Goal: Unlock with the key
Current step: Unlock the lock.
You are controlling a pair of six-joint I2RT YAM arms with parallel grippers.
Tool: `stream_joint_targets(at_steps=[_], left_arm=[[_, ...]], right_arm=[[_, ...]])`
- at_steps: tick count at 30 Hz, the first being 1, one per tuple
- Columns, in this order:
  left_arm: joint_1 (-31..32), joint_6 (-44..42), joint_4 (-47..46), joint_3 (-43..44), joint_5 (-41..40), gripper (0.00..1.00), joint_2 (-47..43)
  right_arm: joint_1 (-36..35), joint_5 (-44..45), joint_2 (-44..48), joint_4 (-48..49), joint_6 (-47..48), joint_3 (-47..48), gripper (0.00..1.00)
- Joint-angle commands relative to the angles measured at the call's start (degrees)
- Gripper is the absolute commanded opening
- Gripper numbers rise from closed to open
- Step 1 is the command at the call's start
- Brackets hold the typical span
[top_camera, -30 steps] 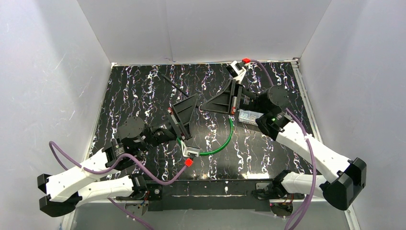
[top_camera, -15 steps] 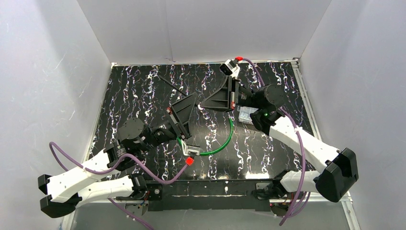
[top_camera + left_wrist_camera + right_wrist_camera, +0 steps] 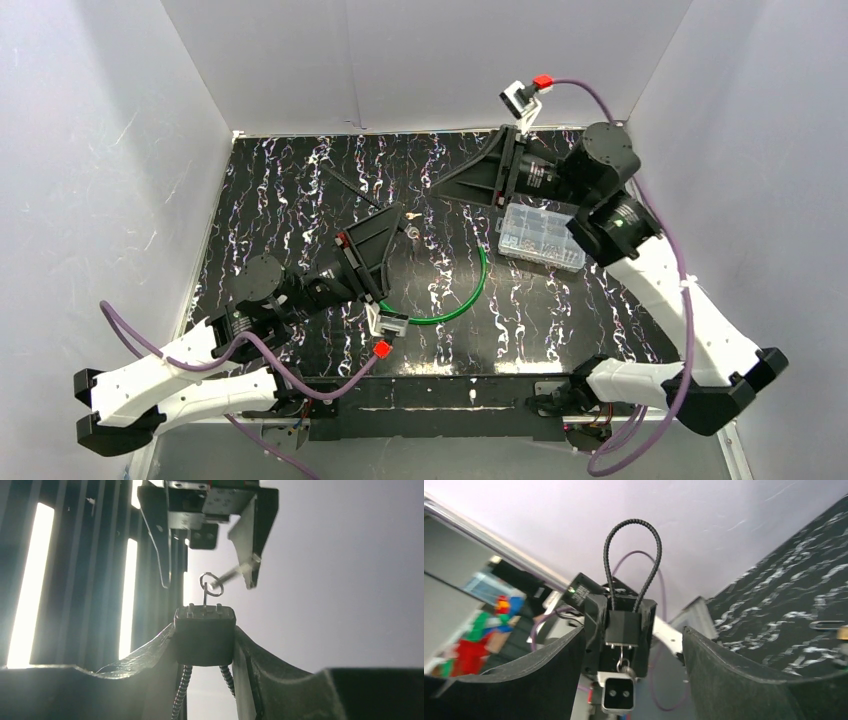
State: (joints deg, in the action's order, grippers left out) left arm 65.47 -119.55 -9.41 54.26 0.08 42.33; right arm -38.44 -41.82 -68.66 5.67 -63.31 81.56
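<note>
White panel walls (image 3: 420, 60) close in a black tabletop veined with white and violet (image 3: 290, 200). Near the centre of the overhead view, the left arm's black two-finger pincer (image 3: 395, 225) is clenched on a small black padlock with a braided steel cable shackle (image 3: 205, 635). In the left wrist view the lock body sits pressed between both fingers, cable ends trailing toward the bottom of the frame. A small silver key on a wire ring (image 3: 210, 585) stands in the lock's upper face.

The right arm's black pincer (image 3: 445, 185) hangs in the upper middle of the overhead view, up and to the right of the lock. Its jaws are released and spread wide, holding nothing. Seen from the left wrist it faces the key from the top of the frame. A second silver tab (image 3: 235, 572) on the ring reaches up to one fingertip (image 3: 252, 560); whether they touch I cannot tell. In the right wrist view the lock appears centred between the spread fingers but beyond them, with the key hanging below it.

A pale label (image 3: 583, 594) on the arm behind the lock is too blurred to read.

A clear plastic box of small metal parts (image 3: 541, 238) lies right of centre, and a green cable arc (image 3: 470, 295) lies below the lock.
</note>
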Motion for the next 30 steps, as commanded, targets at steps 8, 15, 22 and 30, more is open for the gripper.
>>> stream_joint_targets(at_steps=[8, 15, 22, 30], left_arm=[[0.1, 1.4, 3.4, 5.3, -4.3, 0.00, -0.2], [0.1, 5.0, 7.7, 7.8, -5.9, 0.00, 0.5], [0.2, 6.1, 8.9, 8.6, -6.0, 0.00, 1.0], [0.2, 6.0, 9.0, 9.6, -6.1, 0.00, 1.8]], right_arm=[[-19.1, 30.2, 5.0, -28.1, 48.1, 8.0, 0.81], [-26.6, 41.3, 5.0, -24.2, 57.6, 7.6, 0.79], [-32.4, 49.8, 5.6, -14.4, 66.3, 3.6, 0.70], [-34.4, 50.7, 4.9, -7.1, 69.7, 1.3, 0.59]])
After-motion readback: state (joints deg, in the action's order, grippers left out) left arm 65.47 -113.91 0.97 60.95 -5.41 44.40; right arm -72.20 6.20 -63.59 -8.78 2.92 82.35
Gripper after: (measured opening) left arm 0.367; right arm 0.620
